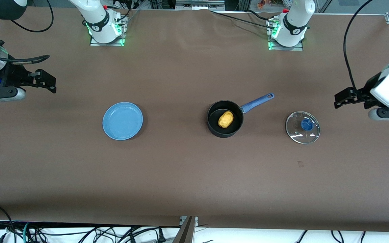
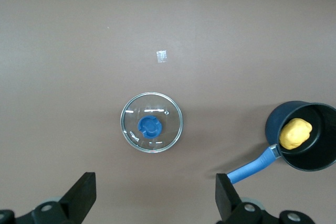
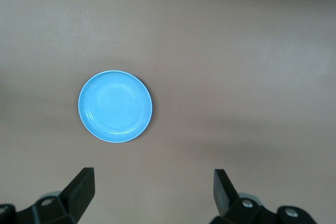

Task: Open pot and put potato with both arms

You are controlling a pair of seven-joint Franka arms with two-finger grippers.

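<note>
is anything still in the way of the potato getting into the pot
No. The potato already lies inside the open pot. The lid rests on the table beside it, toward the left arm's end. Both grippers, left and right, are open, holding nothing.

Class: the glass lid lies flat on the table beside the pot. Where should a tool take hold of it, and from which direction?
Grip the blue knob at the centre of the glass lid, coming straight down from above. The lid lies flat with its thin rim on the table, so the raised knob is the only part two fingers can close on.
</note>
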